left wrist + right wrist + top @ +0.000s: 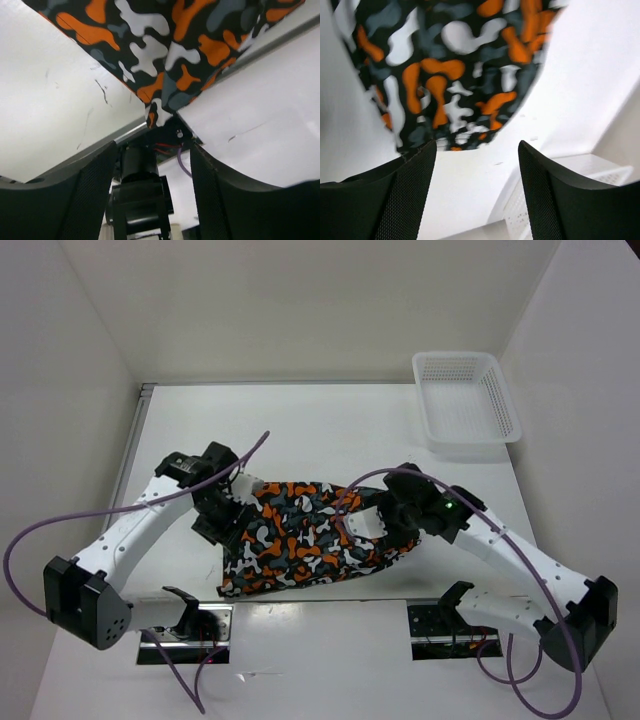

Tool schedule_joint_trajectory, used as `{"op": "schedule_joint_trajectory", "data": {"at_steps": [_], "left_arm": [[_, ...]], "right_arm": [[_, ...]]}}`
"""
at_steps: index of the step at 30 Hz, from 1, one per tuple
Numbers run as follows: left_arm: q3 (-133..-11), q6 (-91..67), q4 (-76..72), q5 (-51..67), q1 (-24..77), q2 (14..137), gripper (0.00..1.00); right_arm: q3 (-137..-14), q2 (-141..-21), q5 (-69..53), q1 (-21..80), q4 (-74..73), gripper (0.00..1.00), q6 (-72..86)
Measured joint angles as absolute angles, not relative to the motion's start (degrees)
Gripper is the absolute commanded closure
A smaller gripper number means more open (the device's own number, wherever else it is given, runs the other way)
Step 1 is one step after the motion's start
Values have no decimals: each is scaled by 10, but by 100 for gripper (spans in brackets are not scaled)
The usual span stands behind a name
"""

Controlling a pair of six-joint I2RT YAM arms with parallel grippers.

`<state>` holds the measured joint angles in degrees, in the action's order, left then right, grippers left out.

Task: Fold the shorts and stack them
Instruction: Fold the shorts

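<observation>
The shorts (pixel 300 536), in an orange, black, grey and white blotch print, lie spread flat on the white table (pixel 330 430), their lower edge at the near table edge. My left gripper (pixel 226 518) is open over the shorts' left edge; in its wrist view the fabric (pixel 165 45) lies ahead of the empty fingers (pixel 90 195). My right gripper (pixel 385 520) is open over the shorts' right edge; in its wrist view the fabric (pixel 445 75) lies ahead of empty fingers (pixel 555 200).
A white plastic mesh basket (pixel 466 403) stands at the back right of the table and shows in the right wrist view (pixel 600 175). Purple cables loop from both arms. The arm bases (pixel 185 625) sit at the near edge.
</observation>
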<state>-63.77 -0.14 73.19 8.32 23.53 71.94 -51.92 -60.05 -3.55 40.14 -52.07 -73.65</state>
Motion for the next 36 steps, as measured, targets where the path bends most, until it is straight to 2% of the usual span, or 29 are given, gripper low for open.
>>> {"op": "schedule_joint_trajectory", "data": {"at_steps": [2, 4, 5, 7, 8, 12, 18, 24, 31, 32, 36], "left_arm": [[-638, -1, 713, 83, 213, 717, 31], [-637, -2, 665, 74, 187, 719, 31], [-637, -2, 637, 71, 176, 725, 32], [-640, -2, 589, 65, 164, 757, 34], [-644, -2, 570, 65, 161, 783, 34], [-658, -2, 500, 67, 161, 895, 35], [-657, -2, 441, 55, 160, 969, 35], [-694, -4, 418, 38, 132, 1065, 35], [-833, -3, 429, -13, 105, 1163, 35], [-855, -3, 425, -16, 100, 1178, 32], [-945, -2, 400, -41, 81, 1228, 27]], "right_arm": [[-541, -589, -50, 402, -508, 31, -711], [-568, -594, -70, 403, -469, 37, -667], [-580, -601, -80, 404, -445, 48, -642], [-598, -632, -103, 409, -402, 64, -597], [-603, -650, -115, 413, -380, 77, -578], [-586, -747, -140, 418, -304, 90, -524], [-498, -836, -143, 418, -271, 90, -477], [-502, -907, -125, 406, -215, 88, -434], [-637, -1051, -79, 396, -158, 83, -385], [-665, -1072, -70, 395, -155, 80, -381], [-813, -1167, -30, 392, -138, 80, -358]]}}
